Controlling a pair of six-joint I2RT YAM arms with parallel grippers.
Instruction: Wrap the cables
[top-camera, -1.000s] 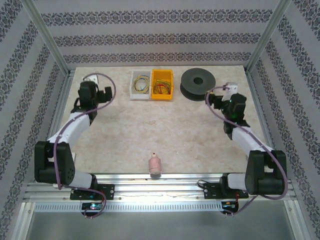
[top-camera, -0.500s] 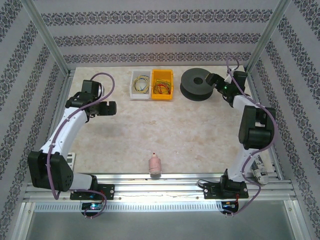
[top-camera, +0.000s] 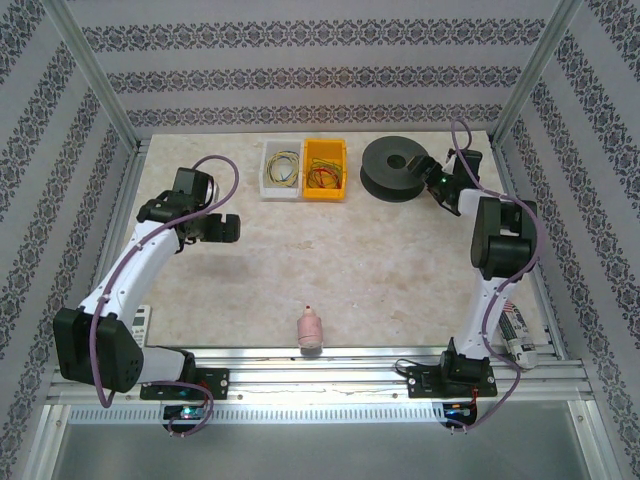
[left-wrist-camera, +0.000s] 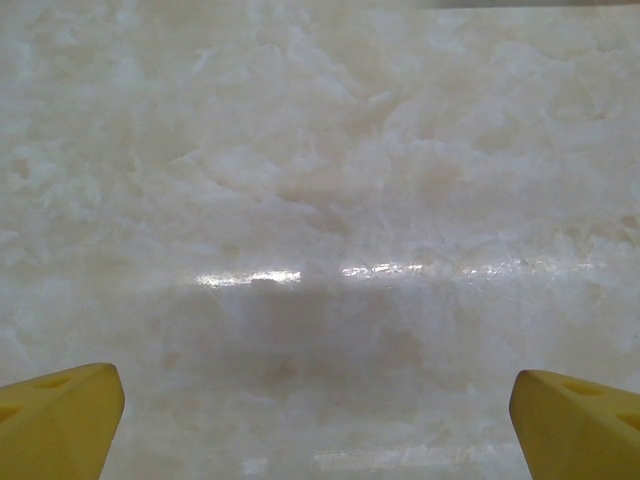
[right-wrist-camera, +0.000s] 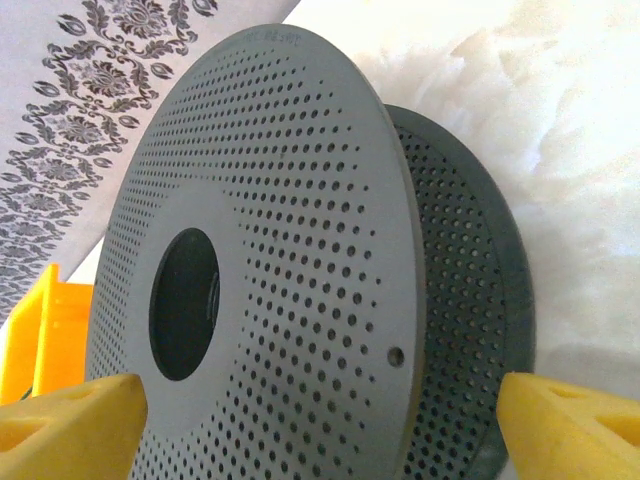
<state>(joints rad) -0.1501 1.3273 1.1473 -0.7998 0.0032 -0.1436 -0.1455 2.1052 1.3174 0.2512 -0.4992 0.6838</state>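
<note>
Jaws on both arms stand wide apart, gripping nothing. Thin cables (top-camera: 285, 168) lie coiled in the white bin (top-camera: 268, 190) and the yellow bin (top-camera: 325, 195) at the far edge of the table (top-camera: 400, 260). Just right of them the black spool (top-camera: 394, 168) lies flat, its rim between the fingers of the right gripper (top-camera: 432, 178). The left gripper (top-camera: 225, 228) hangs over bare tabletop.

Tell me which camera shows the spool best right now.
Right wrist: the spool is close up, perforated flange and centre hole clear. Top external shows it small, lying flat near the right gripper. Left wrist faces the tabletop.
</note>
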